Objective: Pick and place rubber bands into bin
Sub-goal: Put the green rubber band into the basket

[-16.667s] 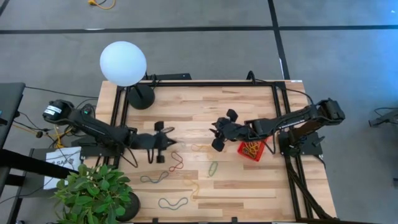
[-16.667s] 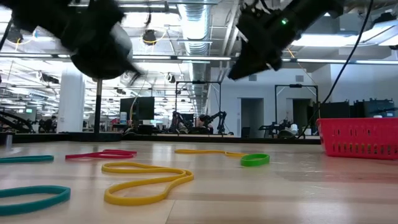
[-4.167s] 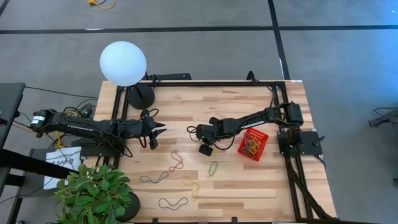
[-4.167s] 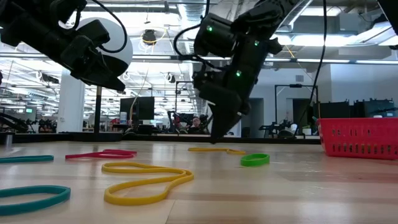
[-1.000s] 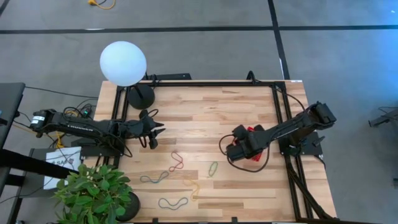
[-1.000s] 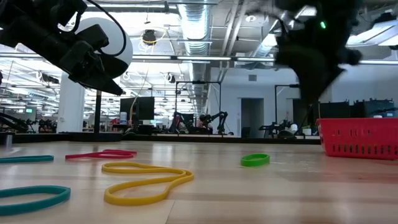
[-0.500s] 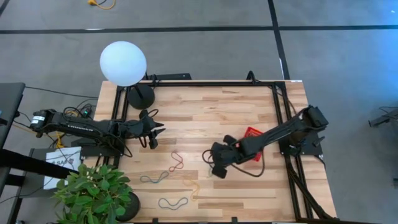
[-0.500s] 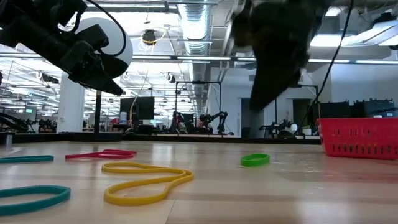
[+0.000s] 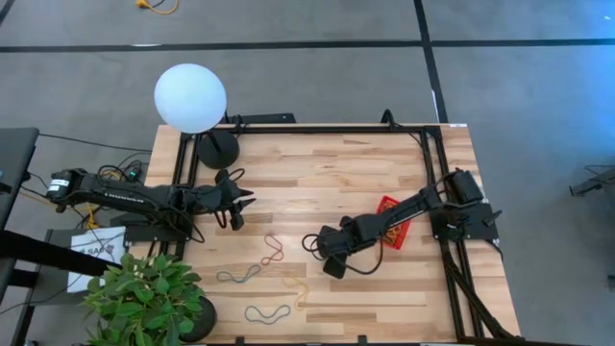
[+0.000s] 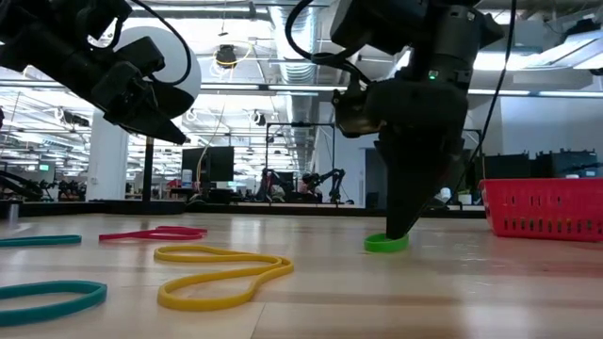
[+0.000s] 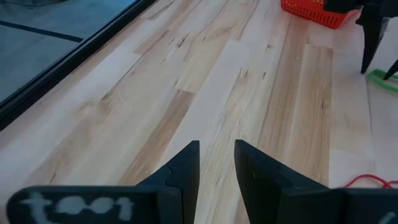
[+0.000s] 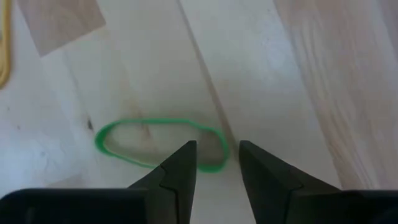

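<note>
Two grippers over the table, and we see the right gripper (image 12: 215, 163) low over a green rubber band (image 12: 159, 143).

We find its jaws apart, straddling one end of that green loop on the bare wood, with nothing clamped between them. The red bin (image 9: 392, 223) sits on the table's right side behind this arm, with bands already lying inside. Other rubber bands lie loose on the wood: a yellow one (image 10: 221, 275), a red one (image 10: 151, 233) and bluish ones (image 9: 266, 312) toward the near edge. The left gripper (image 11: 216, 160) waits above the table's left part, its jaws slightly apart and holding nothing, beside the black lamp base (image 9: 218, 149).
</note>
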